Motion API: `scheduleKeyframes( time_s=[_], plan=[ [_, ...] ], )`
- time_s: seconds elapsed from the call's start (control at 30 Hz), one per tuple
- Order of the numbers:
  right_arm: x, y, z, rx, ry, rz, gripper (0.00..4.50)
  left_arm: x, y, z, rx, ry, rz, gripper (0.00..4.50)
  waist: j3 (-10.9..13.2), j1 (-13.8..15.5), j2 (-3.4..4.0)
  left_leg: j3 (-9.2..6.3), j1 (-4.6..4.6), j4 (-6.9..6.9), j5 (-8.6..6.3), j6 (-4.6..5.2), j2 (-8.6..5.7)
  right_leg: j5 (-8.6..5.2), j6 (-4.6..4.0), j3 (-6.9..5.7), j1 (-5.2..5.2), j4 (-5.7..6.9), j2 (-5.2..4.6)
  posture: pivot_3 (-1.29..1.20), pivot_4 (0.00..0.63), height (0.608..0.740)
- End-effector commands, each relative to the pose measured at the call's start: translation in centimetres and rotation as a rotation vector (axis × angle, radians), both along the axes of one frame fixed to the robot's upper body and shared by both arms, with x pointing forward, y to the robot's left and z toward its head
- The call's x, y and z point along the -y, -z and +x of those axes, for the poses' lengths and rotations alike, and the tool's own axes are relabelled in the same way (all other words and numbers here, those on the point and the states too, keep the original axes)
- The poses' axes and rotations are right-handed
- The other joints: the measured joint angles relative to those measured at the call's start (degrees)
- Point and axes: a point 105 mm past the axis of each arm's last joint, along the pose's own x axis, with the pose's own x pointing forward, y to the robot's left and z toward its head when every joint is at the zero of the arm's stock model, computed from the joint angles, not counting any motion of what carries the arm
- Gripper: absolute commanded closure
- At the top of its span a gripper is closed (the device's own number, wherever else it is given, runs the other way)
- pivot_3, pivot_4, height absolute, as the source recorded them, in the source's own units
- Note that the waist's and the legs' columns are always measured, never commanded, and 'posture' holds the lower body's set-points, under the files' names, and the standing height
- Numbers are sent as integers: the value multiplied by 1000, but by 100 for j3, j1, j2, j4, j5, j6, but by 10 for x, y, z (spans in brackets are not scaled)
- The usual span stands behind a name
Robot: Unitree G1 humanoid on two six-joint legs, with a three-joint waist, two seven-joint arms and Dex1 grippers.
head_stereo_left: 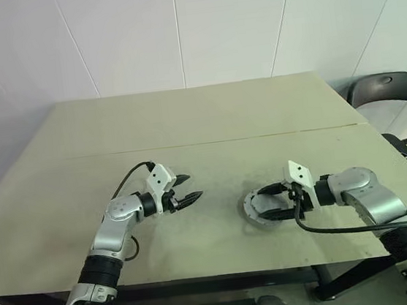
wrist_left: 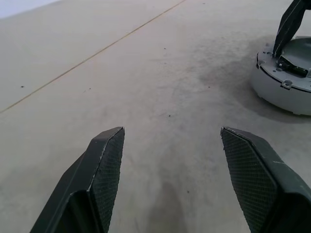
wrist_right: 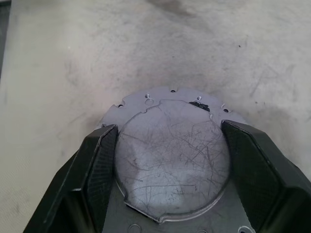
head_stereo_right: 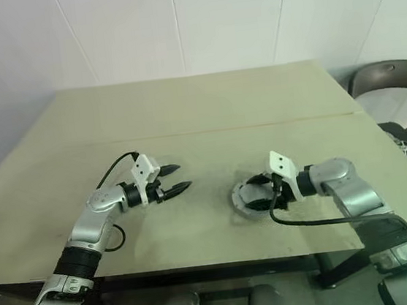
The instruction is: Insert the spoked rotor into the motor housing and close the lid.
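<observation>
Two grippers parted: left gripper [head_stereo_left: 189, 187] idle, right gripper [wrist_right: 165, 141] astride lid [wrist_right: 172, 167] on motor housing [head_stereo_left: 258, 209]; seating next.

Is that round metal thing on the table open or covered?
Covered: a scratched lid lies across the housing, hiding its inside. Cannot tell if it's fastened.
</observation>
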Motion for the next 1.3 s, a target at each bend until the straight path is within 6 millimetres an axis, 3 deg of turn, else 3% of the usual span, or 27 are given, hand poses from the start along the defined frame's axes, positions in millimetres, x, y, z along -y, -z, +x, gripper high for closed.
scheduleKeyframes(
  time_s=[0.03, 0.2, 0.47, 0.63, 0.87, 1.07, 1.23, 1.3],
  plan=[
    [10, 22, -4, -68, 43, -93, 1464, 2, -16, 4, 59, 5, -10, 1126, 0, 4, 0, 0, -15, 1, 1, 1, 1, 2, 0, 1, -23, 10, 3, 0, 0, 740],
    [28, 38, -5, -73, 51, -220, 1464, 2, -16, 4, 59, 1, -10, 1126, -2, 16, 0, 2, -17, 20, 1, 0, 1, 4, -4, 1, -16, 12, 7, 0, 0, 740],
    [15, 23, 1, -72, 69, -104, 1464, 2, -15, 4, 57, 2, -11, 1126, -5, 15, -7, 8, -1, 31, -9, -17, 2, 2, -7, 0, 17, -3, 1, 0, 0, 740],
    [28, 39, -9, -126, 63, -212, 1464, 2, -15, 5, 54, 0, -11, 1126, -6, 20, -6, 7, -8, 16, 1, 0, 2, 4, -5, 1, -4, 2, 1, 0, 0, 740],
    [36, 41, -6, -112, 66, -270, 1464, 2, -15, 5, 55, -1, -9, 1126, -8, 24, -9, 9, -3, 32, -9, -16, 0, 3, -6, 0, 5, -4, -1, 0, 0, 740],
    [34, 40, -7, -109, 58, -254, 1464, 2, -15, 6, 55, 1, -7, 1126, -9, 23, -12, 9, 0, 30, -9, -17, 1, 2, -7, 0, 5, -8, -2, 0, 0, 740],
    [19, 12, -9, -130, 32, -27, 1464, 3, -14, 6, 56, 4, -5, 1126, -8, 48, -9, 5, -15, 31, -9, -16, 0, 2, -6, 0, 6, -7, -4, 0, 0, 740],
    [26, 17, -10, -138, 38, -68, 1464, 4, -14, 6, 56, 6, -6, 1126, -6, 51, -7, 4, -39, 25, 1, 1, -2, 4, -4, 1, -21, -6, -8, 0, 0, 740]
  ],
)
